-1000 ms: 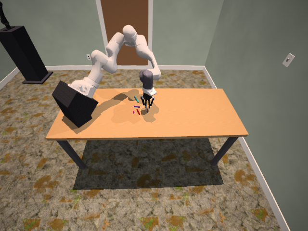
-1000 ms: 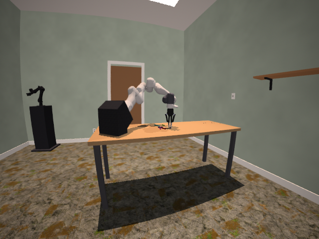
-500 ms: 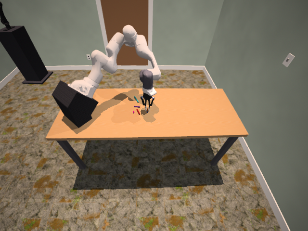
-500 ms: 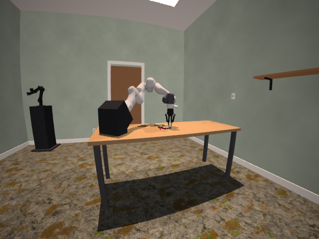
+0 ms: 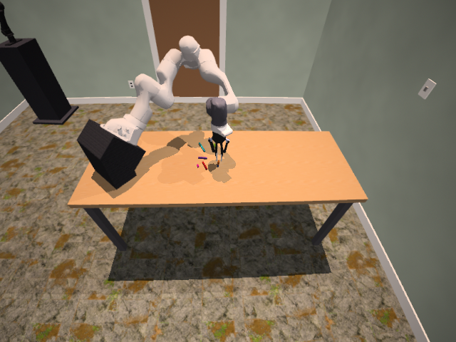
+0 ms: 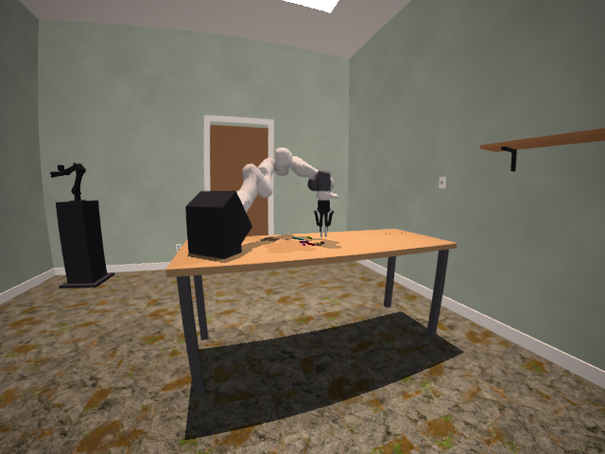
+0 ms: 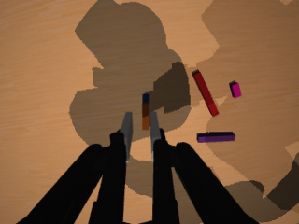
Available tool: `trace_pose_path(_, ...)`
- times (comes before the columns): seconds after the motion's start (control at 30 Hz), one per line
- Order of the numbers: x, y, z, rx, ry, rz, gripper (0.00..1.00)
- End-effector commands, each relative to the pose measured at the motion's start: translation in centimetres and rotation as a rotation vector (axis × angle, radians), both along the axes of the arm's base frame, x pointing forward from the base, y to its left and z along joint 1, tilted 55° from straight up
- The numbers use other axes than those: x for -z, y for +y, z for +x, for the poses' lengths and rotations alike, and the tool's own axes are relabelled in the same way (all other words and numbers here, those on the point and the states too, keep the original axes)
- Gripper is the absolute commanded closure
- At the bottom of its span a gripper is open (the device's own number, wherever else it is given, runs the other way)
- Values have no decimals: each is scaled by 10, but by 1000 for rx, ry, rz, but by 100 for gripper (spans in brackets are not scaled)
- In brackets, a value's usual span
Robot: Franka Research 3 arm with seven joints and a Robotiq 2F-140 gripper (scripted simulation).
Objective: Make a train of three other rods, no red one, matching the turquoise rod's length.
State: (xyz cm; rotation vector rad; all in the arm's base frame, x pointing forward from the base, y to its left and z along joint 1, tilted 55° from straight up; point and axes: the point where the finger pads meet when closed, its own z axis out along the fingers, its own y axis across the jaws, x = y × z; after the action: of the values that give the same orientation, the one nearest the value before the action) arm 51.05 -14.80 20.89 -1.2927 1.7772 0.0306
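My gripper (image 7: 141, 121) (image 5: 218, 160) (image 6: 321, 235) points straight down at the table (image 5: 294, 165), its fingers slightly open. A short orange rod (image 7: 146, 119) lies on the table below the raised fingertips, and a tiny blue rod (image 7: 146, 97) sits end to end at its far end. To the right in the wrist view lie a red rod (image 7: 205, 92) (image 5: 204, 164), a small magenta rod (image 7: 234, 89) (image 5: 197, 166) and a purple rod (image 7: 216, 137) (image 5: 201, 157). A turquoise rod (image 5: 201, 147) lies further back near the arm's shadow.
A large black box (image 5: 110, 154) (image 6: 215, 224) stands tilted on the table's left part at the arm's base. The rods lie in the arm's shadow near the table's middle. A black pedestal (image 6: 80, 241) stands on the floor at the far left.
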Motion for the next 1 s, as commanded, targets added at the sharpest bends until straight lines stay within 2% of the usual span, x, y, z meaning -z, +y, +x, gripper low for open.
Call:
trace_pose_path(0.0,-12,-3,-14,-9,6,21,85)
trace_pose_path(0.23,-29,-18,-33,-9,6,21,85)
trace_pose_path(0.47,-32,-20,-35,-9,6,21,85)
trace_pose_path(0.5,-32,-20,-35,-9,6,21,0)
trace_pose_path(0.97,-32,-20,-35,-9,6,21,0)
